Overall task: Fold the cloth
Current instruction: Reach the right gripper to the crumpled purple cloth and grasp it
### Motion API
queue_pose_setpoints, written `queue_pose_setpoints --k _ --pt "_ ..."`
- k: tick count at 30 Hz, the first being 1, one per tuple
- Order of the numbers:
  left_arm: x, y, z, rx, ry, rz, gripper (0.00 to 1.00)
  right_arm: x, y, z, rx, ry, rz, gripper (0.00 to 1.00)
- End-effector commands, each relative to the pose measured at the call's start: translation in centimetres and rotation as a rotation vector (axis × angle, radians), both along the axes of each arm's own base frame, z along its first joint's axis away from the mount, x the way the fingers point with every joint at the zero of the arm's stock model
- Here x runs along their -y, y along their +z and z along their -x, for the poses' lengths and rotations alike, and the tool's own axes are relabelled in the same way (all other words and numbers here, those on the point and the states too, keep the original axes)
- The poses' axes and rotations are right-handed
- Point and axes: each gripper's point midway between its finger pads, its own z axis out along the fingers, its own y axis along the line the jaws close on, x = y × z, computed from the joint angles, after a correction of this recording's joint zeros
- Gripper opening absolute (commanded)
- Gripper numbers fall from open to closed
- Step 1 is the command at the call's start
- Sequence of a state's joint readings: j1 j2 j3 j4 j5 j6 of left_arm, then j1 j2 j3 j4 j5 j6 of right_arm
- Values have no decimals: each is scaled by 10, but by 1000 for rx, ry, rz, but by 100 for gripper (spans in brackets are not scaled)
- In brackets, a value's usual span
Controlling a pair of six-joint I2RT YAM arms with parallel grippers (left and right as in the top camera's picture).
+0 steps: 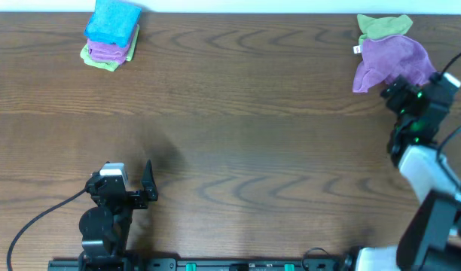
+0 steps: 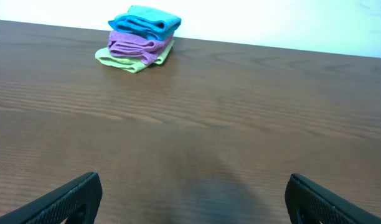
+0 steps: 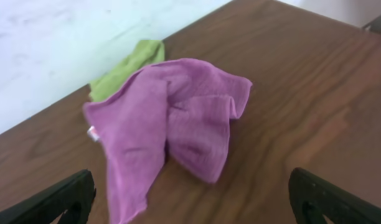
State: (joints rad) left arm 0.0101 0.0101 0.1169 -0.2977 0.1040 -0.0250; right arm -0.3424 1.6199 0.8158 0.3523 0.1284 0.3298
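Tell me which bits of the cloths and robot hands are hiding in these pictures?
- Green cloth: right wrist view, mostly covered by the crumpled purple cloth.
- Bottom folded cloth: overhead view, only its edge peeks out from under the folded stack.
- Left hand and right hand: wrist views, the bottom edge cuts off the fingers, so only the tips show.

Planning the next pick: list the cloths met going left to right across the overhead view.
stack of folded cloths → crumpled purple cloth. The green cloth is mostly under the purple one, so it is left out.
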Motion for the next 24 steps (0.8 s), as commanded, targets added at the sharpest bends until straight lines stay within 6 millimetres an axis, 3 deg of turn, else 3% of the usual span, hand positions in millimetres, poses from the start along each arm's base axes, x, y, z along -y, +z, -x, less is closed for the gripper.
queue_pose_setpoints --k 1,6,17,24 --pt "-1 -12 0 -26 4 -16 95 18 -3 -19 12 14 -40 99" --pt "-1 -12 0 -26 4 -16 95 40 -26 -39 -16 42 -108 99" --pt "-1 -12 0 -26 4 -16 95 2 -29 -52 32 317 -269 99" --pt "-1 -12 0 -26 4 -16 95 16 -36 -54 21 240 -284 99"
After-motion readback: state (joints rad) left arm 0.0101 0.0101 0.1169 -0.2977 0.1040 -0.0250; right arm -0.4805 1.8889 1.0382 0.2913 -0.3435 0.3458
